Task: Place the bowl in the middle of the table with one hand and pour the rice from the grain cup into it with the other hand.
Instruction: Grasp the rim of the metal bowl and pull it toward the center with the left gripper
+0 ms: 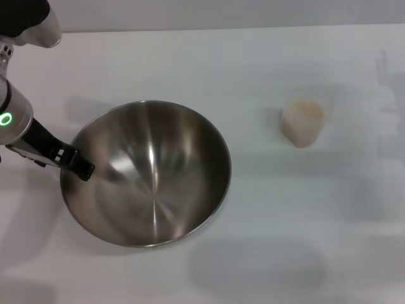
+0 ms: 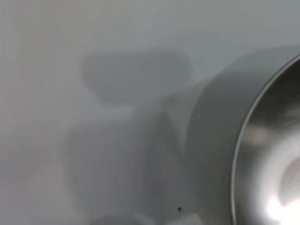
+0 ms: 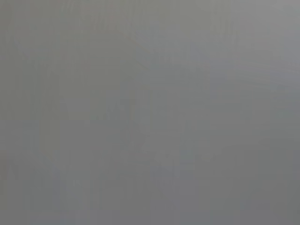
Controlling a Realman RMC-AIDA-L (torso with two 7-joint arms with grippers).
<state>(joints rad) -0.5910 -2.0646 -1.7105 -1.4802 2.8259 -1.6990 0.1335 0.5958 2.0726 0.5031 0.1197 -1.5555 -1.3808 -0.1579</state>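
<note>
The bowl (image 1: 149, 174), a large shiny steel one, sits on the white table (image 1: 221, 57) left of centre and is empty. My left gripper (image 1: 81, 167) is at the bowl's left rim, its dark fingers closed over the edge. The bowl's rim and inside also show in the left wrist view (image 2: 220, 140). The grain cup (image 1: 302, 123), small and translucent, stands upright on the right side of the table, well apart from the bowl. It is filled with pale rice (image 1: 305, 111). My right gripper is out of view. The right wrist view shows only a plain grey surface.
The left arm's body (image 1: 19, 120) with a green ring light comes in from the left edge. Bare tabletop (image 1: 259, 253) lies between the bowl and the cup and along the front.
</note>
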